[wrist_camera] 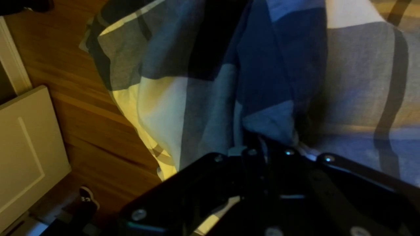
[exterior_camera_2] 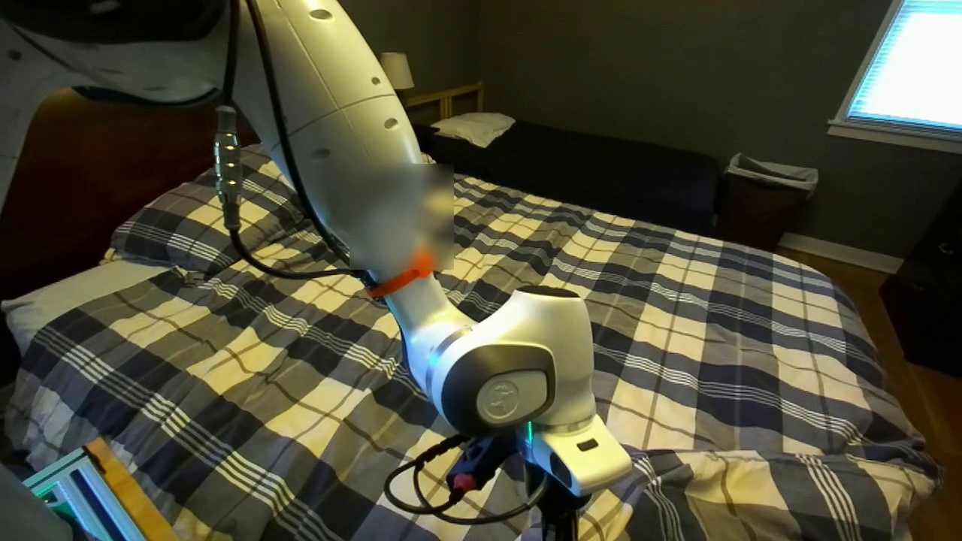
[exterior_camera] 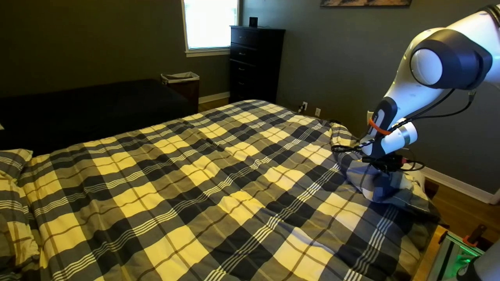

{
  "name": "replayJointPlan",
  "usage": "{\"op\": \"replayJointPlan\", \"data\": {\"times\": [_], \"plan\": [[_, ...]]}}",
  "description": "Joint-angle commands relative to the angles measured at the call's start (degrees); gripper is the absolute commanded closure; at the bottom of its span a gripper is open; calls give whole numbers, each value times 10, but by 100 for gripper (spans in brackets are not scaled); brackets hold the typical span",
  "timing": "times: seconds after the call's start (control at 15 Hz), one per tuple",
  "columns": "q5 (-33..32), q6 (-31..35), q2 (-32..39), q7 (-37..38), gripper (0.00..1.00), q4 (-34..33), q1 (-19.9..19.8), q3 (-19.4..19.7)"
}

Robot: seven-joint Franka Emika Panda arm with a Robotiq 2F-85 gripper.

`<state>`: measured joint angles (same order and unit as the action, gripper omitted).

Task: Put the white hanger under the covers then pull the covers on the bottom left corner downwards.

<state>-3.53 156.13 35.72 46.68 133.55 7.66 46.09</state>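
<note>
The plaid yellow, dark and white covers [exterior_camera: 203, 171] lie spread over the bed, and they also show in an exterior view [exterior_camera_2: 248, 376]. Near the arm their edge is raised and bunched into folds [exterior_camera: 375, 181]. In the wrist view my gripper [wrist_camera: 264, 146] has its fingers close together, with a gathered fold of the covers [wrist_camera: 210, 108] running into them. In an exterior view the gripper [exterior_camera_2: 560, 518] points down and is cut off by the bottom edge. The white hanger is hidden or out of view. I cannot tell whether the held fold is the bottom left corner.
Plaid pillows [exterior_camera_2: 203, 203] lie at the head end. A dark bed [exterior_camera: 97, 105], a laundry hamper [exterior_camera: 181, 84] and a black dresser [exterior_camera: 256, 62] stand beyond. The robot's base frame [exterior_camera: 449, 253] stands against the bed's edge. Wooden floor [wrist_camera: 88, 124] shows beside the covers.
</note>
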Motion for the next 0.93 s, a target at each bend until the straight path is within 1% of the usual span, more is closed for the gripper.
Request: {"op": "replayJointPlan", "data": {"times": [0.0, 0.07, 0.13, 0.2, 0.47, 0.87], "plan": [[-3, -1, 0, 2, 93, -3, -4, -4], [-3, -1, 0, 2, 98, -3, -4, -4], [2, -3, 9, 9, 98, -12, -10, -5], [8, -18, 18, 13, 98, -25, -20, -6], [17, -63, 59, 61, 98, -67, -64, 16], [23, -108, 109, 129, 98, -128, -139, 48]]}}
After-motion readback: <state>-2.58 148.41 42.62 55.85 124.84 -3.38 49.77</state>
